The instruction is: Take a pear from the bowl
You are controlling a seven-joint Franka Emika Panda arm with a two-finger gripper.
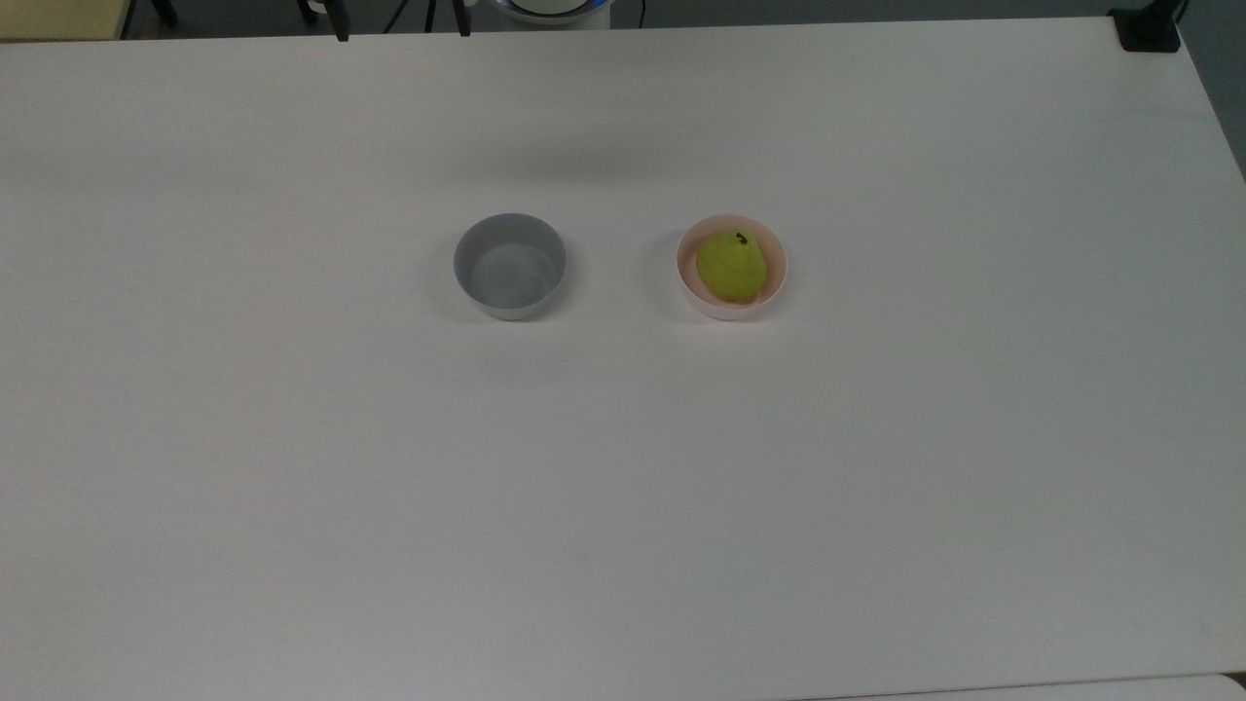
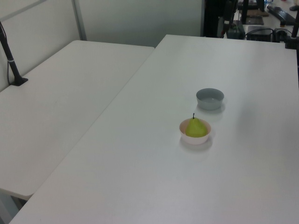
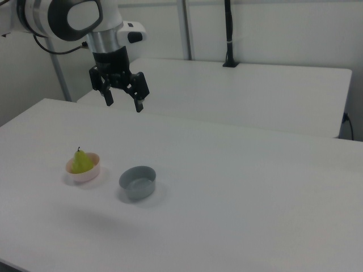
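A yellow-green pear (image 1: 731, 266) with a short dark stem rests inside a pale pink bowl (image 1: 684, 280) on the white table. The same pear (image 2: 195, 127) and bowl (image 2: 195, 138) show in the left view, and the pear (image 3: 81, 161) sits in the bowl (image 3: 86, 174) at the right view's left. My gripper (image 3: 123, 105) hangs open high above the table, well up and to the right of the pink bowl in the right view, with nothing between its fingers.
A grey bowl (image 1: 510, 265) of the same size stands empty beside the pink one, also seen as the grey bowl (image 3: 137, 182) in the right view. A second white table (image 2: 60, 102) adjoins. A black post (image 3: 228, 34) stands behind.
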